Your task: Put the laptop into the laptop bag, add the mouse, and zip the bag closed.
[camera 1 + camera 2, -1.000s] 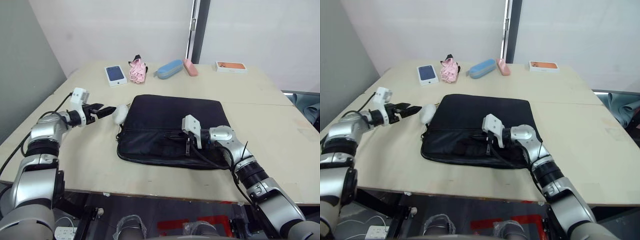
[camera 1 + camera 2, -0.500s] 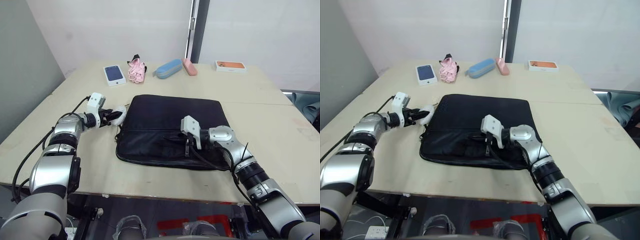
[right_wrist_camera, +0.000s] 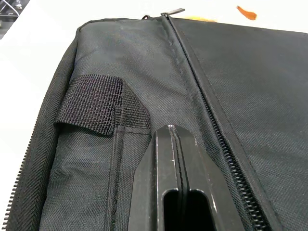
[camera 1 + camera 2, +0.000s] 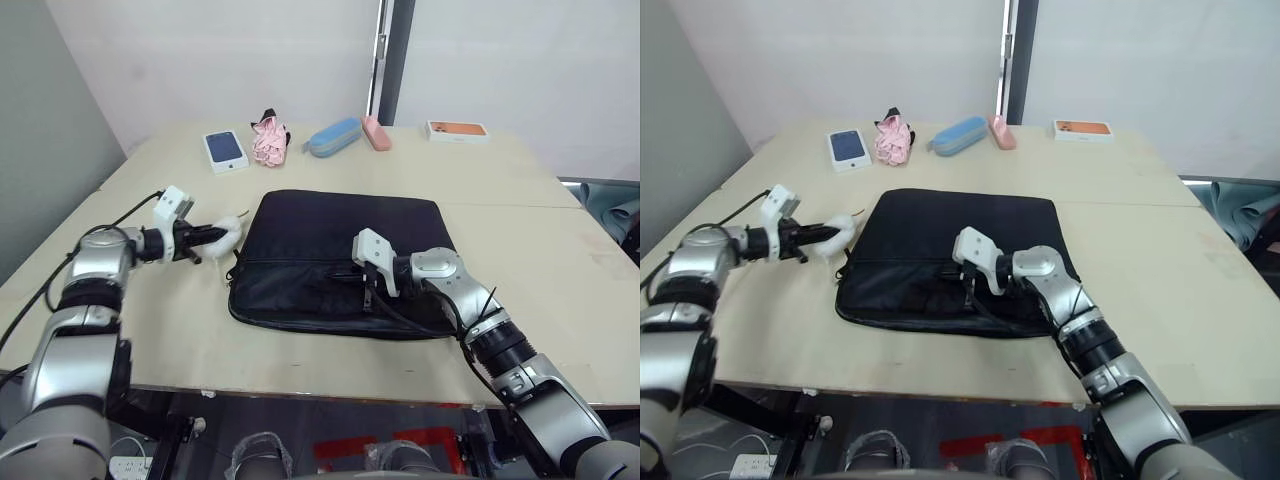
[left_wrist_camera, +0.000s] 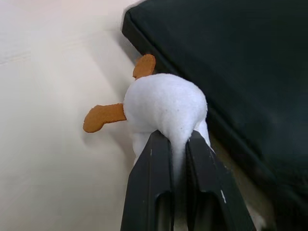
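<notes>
Black laptop bag [image 4: 340,232] lies beside the left pincer [image 5: 172,137] (clamped on a white lump [image 5: 166,102]), beneath the closed right pincer [image 3: 172,132]

An office or lab room is showing: plain white walls [image 4: 250,60]; a pale wooden table [image 4: 560,250]; boxed phones [image 4: 226,151] lying about.

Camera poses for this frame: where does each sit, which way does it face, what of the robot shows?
Left and right eye views: head, facing forward and down over the table; both arms show; both share the laptop bag.
Left wrist view: left wrist, along the left gripper fingers, shut on the white lump beside the bag.
Right wrist view: right wrist, along the shut right gripper fingers, over the bag's zipper.
</notes>
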Available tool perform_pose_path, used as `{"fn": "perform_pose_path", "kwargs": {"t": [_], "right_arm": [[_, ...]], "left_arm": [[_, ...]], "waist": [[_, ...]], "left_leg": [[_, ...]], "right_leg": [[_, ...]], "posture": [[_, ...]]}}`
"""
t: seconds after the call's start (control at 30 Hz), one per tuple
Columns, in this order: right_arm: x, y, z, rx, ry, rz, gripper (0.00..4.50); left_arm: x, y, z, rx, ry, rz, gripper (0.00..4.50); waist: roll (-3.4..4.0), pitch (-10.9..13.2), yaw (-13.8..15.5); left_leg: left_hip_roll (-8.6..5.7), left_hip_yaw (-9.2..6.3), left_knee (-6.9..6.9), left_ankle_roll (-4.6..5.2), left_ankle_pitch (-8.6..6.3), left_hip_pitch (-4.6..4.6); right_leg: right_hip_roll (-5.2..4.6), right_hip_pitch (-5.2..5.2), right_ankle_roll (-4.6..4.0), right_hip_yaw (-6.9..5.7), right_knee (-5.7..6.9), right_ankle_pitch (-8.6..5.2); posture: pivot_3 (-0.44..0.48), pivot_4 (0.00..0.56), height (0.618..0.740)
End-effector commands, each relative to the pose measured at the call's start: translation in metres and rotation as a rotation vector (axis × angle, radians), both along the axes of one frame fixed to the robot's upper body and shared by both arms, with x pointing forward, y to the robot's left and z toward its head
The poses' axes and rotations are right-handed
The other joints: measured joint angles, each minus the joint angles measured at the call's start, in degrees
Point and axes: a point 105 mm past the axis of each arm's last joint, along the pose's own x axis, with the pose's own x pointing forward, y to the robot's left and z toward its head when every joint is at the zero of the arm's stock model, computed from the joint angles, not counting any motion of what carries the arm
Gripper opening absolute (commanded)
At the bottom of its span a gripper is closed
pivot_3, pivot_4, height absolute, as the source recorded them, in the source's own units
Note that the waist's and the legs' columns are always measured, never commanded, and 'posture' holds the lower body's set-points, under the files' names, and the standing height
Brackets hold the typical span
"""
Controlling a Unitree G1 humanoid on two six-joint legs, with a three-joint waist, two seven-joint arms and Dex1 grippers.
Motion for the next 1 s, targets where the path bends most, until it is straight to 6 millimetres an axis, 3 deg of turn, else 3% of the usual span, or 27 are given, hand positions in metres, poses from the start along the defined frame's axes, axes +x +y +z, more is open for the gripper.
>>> {"fn": "perform_pose_path", "kwargs": {"t": [0.03,0.17,0.33,0.47,0.77,1.0], "right_arm": [[0.000,-0.009,-0.021,-0.070,0.063,-0.050,0.00],[-0.010,-0.005,-0.026,-0.113,0.091,-0.012,0.00],[-0.013,-0.007,-0.028,-0.130,0.095,-0.007,0.00],[-0.011,-0.007,-0.029,-0.137,0.098,-0.009,0.00],[-0.008,-0.004,-0.033,-0.143,0.117,-0.019,0.00],[-0.009,-0.004,-0.035,-0.154,0.125,-0.020,0.00]], "left_arm": [[-0.001,-0.005,0.018,0.002,-0.052,-0.031,0.07],[-0.061,-0.002,0.022,0.159,-0.057,-0.221,0.07],[-0.097,-0.013,0.030,0.109,-0.048,-0.263,0.07],[-0.116,-0.027,0.033,0.082,-0.035,-0.308,0.07],[-0.147,-0.060,0.010,0.130,0.040,-0.497,0.07],[-0.174,-0.074,-0.011,0.168,0.126,-0.667,0.07]], "waist": [[0.00,0.00,0.03],[0.07,0.04,-1.73],[0.09,0.05,-1.20],[0.14,0.08,-1.35],[0.14,0.08,-1.97],[0.14,0.07,-2.24]], "left_leg": [[0.00,0.00,0.00,0.00,0.00,-0.01],[0.04,0.10,-0.05,-0.07,-0.01,-0.02],[0.05,0.08,-0.45,-0.14,0.00,-0.02],[0.05,0.10,-0.47,-0.14,-0.01,0.04],[0.04,0.13,-0.58,-0.14,0.00,0.09],[0.04,0.15,-0.58,-0.13,-0.01,0.10]], "right_leg": [[-0.01,0.00,0.00,0.00,0.00,0.00],[0.05,-0.09,0.00,0.10,-0.06,-0.04],[0.05,-0.08,-0.11,-0.08,-0.28,-0.25],[0.06,-0.08,-0.10,-0.04,-0.23,-0.25],[0.07,-0.08,-0.09,0.00,-0.26,-0.26],[0.08,-0.09,-0.07,0.02,-0.27,-0.27]], "posture": [[0.000,0.150,0.740],[0.000,0.150,0.740],[0.000,0.150,0.740],[0.000,0.150,0.740],[0.000,0.150,0.740],[0.000,0.150,0.740]]}}
